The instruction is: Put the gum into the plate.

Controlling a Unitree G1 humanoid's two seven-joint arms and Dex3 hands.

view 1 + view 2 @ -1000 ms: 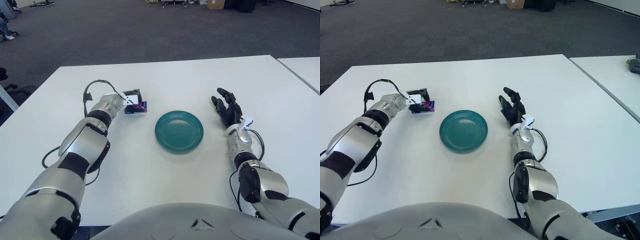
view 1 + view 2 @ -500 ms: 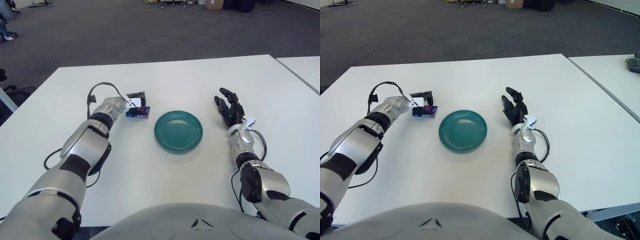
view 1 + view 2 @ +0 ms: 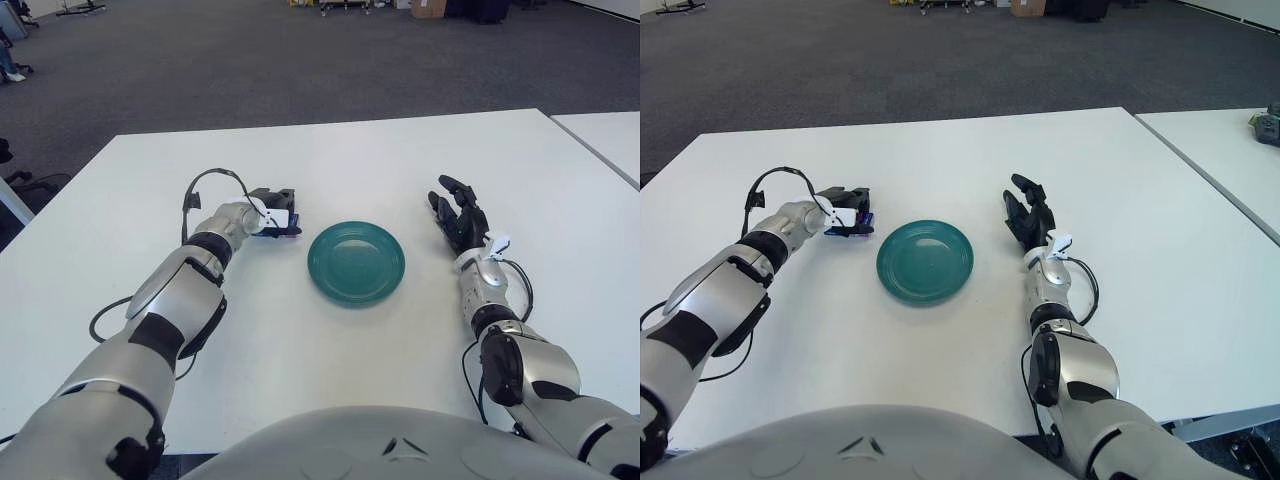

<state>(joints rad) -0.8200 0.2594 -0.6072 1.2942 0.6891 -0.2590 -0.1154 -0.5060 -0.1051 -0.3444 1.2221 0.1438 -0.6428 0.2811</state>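
— Left eye view: where is the gum [image 3: 283, 228]?
— On the white worktop [image 3: 330, 160], just left of the green plate [image 3: 356, 262], with the left hand [image 3: 272, 214] over it, fingers still open round the pack.
— And the right hand [image 3: 458, 218]?
— Right of the plate, fingers spread, grasping nothing.

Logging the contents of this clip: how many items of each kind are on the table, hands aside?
Plate, teal: 1
Gum pack, at the left hand, not yet held: 1
Total: 2
The right hand shows to the right of the plate, holding nothing.
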